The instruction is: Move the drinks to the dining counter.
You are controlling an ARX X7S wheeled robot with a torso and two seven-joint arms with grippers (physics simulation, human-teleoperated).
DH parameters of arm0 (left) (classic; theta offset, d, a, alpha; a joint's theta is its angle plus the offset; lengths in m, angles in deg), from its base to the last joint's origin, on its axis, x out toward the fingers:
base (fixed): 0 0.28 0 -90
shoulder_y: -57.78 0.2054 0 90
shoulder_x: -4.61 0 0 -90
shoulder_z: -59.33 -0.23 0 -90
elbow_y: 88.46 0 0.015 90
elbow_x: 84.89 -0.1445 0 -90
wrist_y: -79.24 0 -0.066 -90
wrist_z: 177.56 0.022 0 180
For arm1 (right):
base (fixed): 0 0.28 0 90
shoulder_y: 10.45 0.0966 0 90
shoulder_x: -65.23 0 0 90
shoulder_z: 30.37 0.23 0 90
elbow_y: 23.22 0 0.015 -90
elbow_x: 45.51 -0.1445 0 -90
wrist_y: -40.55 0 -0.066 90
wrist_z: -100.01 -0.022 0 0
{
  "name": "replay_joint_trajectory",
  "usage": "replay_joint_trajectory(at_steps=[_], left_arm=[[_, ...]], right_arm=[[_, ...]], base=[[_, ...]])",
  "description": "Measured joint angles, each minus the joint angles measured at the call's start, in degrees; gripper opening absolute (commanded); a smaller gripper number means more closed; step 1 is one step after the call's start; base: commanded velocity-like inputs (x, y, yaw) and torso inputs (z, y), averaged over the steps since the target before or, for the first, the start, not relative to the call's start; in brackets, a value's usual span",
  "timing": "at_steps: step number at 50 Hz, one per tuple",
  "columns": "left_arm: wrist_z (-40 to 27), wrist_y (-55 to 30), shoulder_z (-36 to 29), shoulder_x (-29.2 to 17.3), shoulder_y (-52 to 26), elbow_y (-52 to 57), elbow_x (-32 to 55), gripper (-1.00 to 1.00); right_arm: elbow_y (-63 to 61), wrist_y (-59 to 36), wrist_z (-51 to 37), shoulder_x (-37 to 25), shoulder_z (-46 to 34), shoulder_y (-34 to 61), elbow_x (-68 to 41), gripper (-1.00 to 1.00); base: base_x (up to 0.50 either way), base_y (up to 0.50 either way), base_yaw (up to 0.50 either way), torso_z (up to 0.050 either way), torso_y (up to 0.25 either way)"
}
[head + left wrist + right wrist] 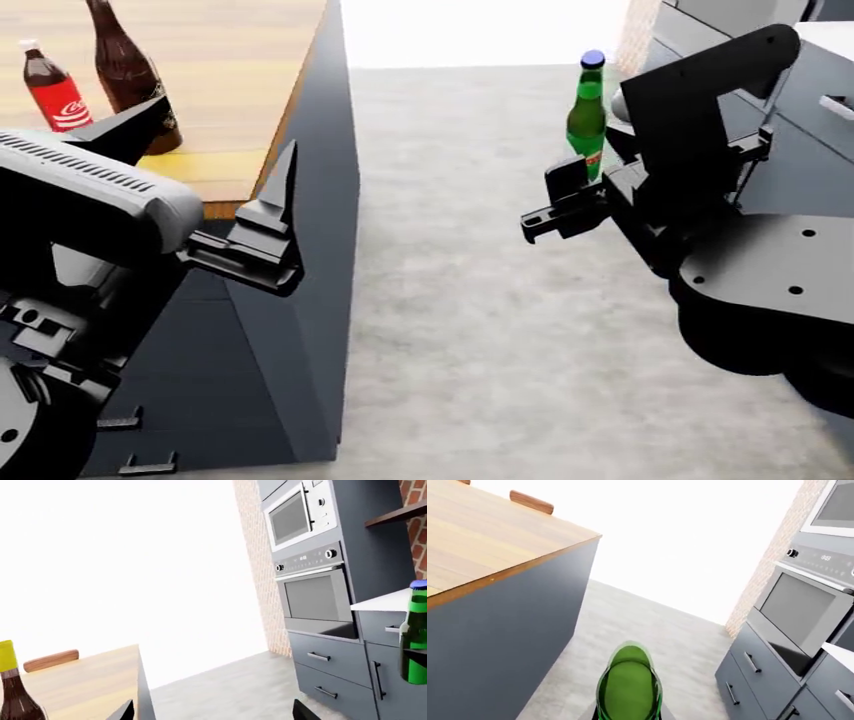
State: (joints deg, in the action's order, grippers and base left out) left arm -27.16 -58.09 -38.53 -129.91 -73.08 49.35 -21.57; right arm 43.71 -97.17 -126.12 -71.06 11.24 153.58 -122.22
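Two of the three drinks already stand on the dining desk: the wine bottle and, just beside it on the side away from the aisle, the cola bottle, both upright on the wooden plank top. We judge these two as delivered. The green bottle is the remaining item; it is not on the desk but held upright over the grey floor of the aisle, well apart from the desk edge, with the right pincer clamped on its lower body. The right wrist view confirms the bottle seated in that pincer, seen end-on. The left pincer hangs at the desk's near corner with its fingers spread and nothing between them. What remains, in our judgement, is to carry the green bottle across the aisle, set it on the plank top and release it.
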Motion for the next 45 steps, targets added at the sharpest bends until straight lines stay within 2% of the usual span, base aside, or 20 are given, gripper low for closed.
replay_joint_trajectory(at_steps=[45], left_arm=[[-0.4, 0.3, -0.6, -0.4, -0.6, 0.0, 0.5, 1.00]], right_arm=[[0.1, -0.1, 0.6, 0.2, -0.4, -0.1, 0.5, -1.00]], base=[[-0.50, 0.04, 0.00, 0.000, 0.001]])
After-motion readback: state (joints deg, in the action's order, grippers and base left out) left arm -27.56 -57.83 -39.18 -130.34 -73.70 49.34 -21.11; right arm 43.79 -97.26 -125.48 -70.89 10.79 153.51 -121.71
